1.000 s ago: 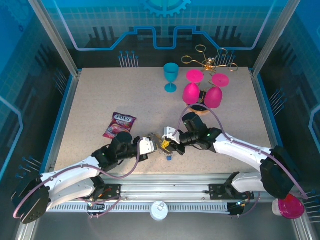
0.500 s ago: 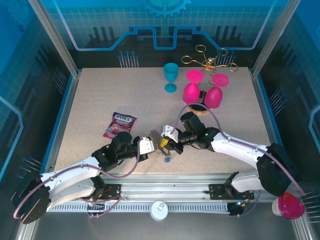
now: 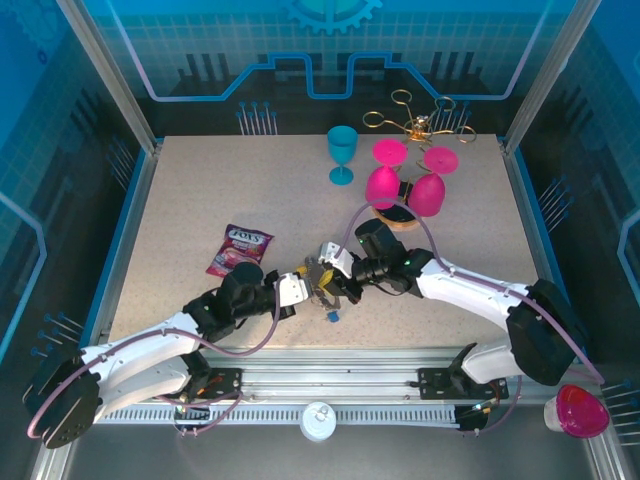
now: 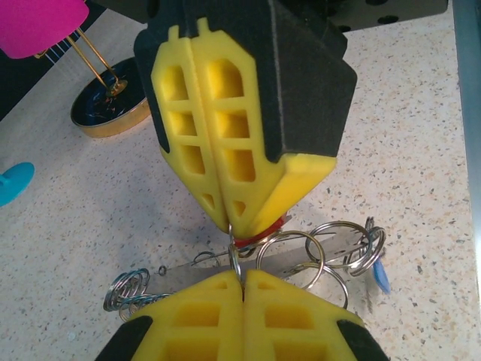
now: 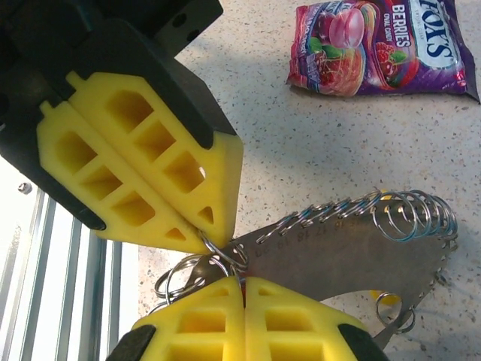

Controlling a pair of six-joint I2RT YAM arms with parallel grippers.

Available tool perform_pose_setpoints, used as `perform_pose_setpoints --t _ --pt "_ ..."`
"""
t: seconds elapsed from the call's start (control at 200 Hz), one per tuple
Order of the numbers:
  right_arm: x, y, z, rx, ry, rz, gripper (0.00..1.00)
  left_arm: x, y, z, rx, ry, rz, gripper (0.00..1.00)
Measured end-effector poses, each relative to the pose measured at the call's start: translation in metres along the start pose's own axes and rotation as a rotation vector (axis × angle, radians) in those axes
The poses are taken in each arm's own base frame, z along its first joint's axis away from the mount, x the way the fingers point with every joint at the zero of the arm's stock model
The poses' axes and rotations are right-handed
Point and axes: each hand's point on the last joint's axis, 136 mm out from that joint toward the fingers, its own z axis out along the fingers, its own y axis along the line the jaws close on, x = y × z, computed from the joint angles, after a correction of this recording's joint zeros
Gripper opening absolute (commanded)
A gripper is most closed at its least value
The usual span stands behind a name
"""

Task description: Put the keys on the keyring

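My two grippers meet tip to tip at the table's front middle. The keyring (image 4: 338, 259) is a flat silver plate (image 5: 353, 256) hung with several silver split rings. My left gripper (image 4: 242, 274) (image 3: 312, 287) is shut on one small split ring (image 4: 236, 259). Opposite it, my right gripper (image 5: 242, 280) (image 3: 333, 283) is shut on a small split ring, right against that ring. A blue key (image 4: 381, 274) (image 3: 332, 316) hangs at the plate's other end. Something yellow (image 3: 325, 288) shows between the fingertips in the top view.
A purple candy bag (image 3: 240, 250) (image 5: 383, 45) lies left of the grippers. A teal goblet (image 3: 342, 152), two pink goblets (image 3: 381, 185) (image 3: 427, 195) and a gold wire rack (image 3: 415, 122) stand at the back. The table's front rail (image 3: 330, 365) runs just below the grippers.
The right arm has swung a little to the left, and the meeting point of the grippers with the keyring has stayed in place. Both grippers stay shut.
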Motion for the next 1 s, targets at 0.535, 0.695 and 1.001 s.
perform_pose_setpoints --t 0.535,0.695,1.001 --pt "0.000 -0.011 0.008 0.014 0.062 0.114 0.00 0.003 0.003 0.000 -0.021 0.023 0.048 0.00" --pt "-0.001 -0.010 0.008 0.009 0.064 0.128 0.00 0.001 0.005 -0.001 -0.031 0.020 0.064 0.00" --pt "-0.001 -0.012 0.006 -0.008 0.053 0.156 0.29 -0.008 0.011 -0.001 -0.089 -0.044 0.073 0.00"
